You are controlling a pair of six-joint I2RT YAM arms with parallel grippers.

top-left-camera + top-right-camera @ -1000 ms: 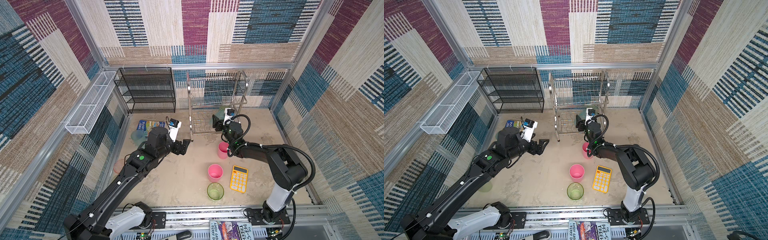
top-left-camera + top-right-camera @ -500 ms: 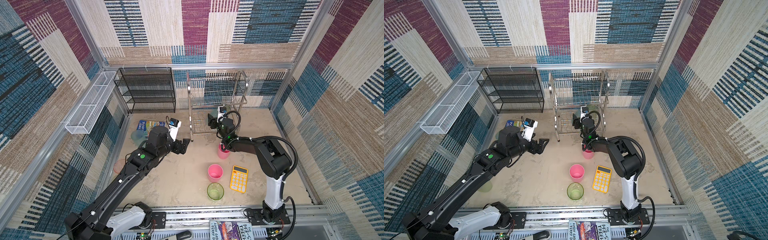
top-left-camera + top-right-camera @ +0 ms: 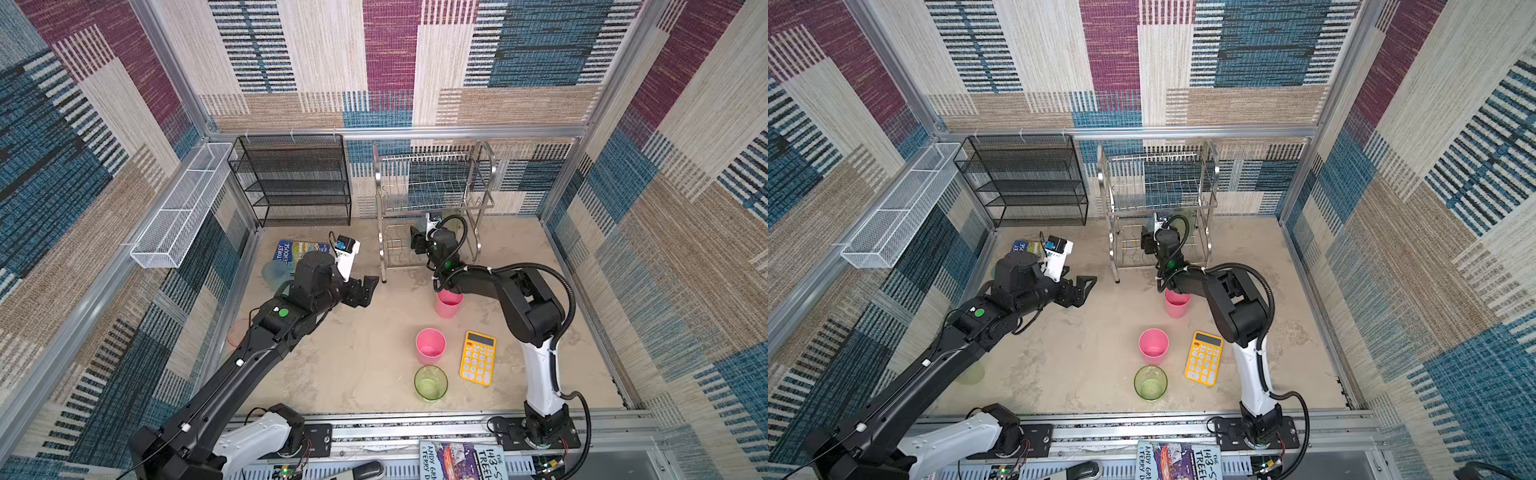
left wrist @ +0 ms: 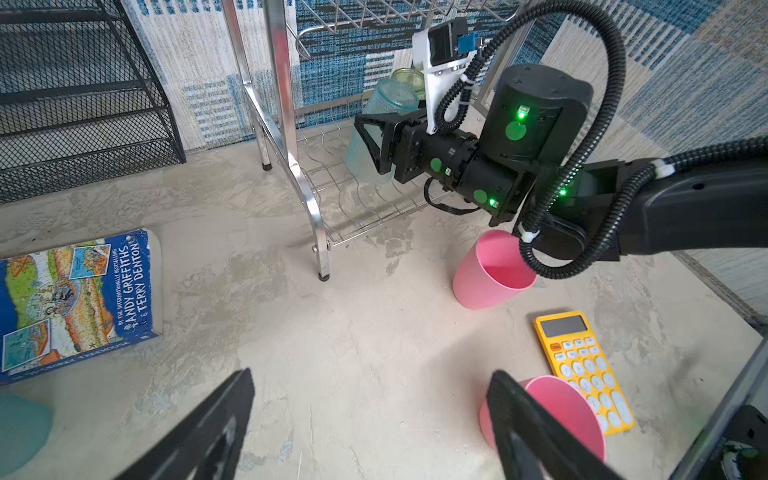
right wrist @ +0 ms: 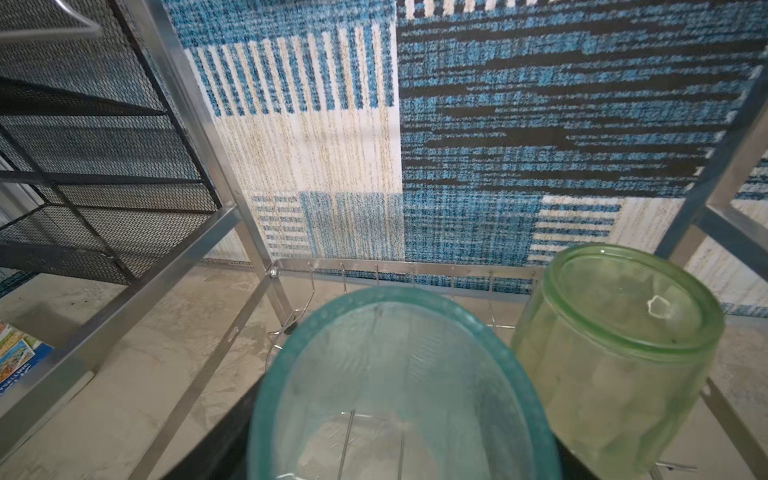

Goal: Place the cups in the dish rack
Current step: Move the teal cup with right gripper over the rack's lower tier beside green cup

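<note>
Your desk [image 3: 353, 365] carries the dish rack [image 3: 436, 191] at its back, and everything here is placed from that rack. Your right arm reaches into the rack's lower tier from the front, low enough to pass under the upper tier. There the right fingers [image 4: 384, 160] are clamped on a teal cup [image 4: 388, 102], held tilted over the lower wires. It is just beside a green cup [image 5: 615, 353] that already sits in that tier. I judge the tilt is meant to let the cup settle onto the wires without knocking its neighbour. Before you let go, make sure it is seated, since a light plastic tumbler could tip or roll.

Your left fingers [image 4: 224, 415] are spread wide and empty, hovering over the desk in front of the rack's left leg, clear of the right arm. Also in front of the rack wait the nearer pink cup [image 3: 448, 303], under the right forearm, then the farther pink cup [image 3: 430, 345] and a second green cup [image 3: 430, 382].
</note>
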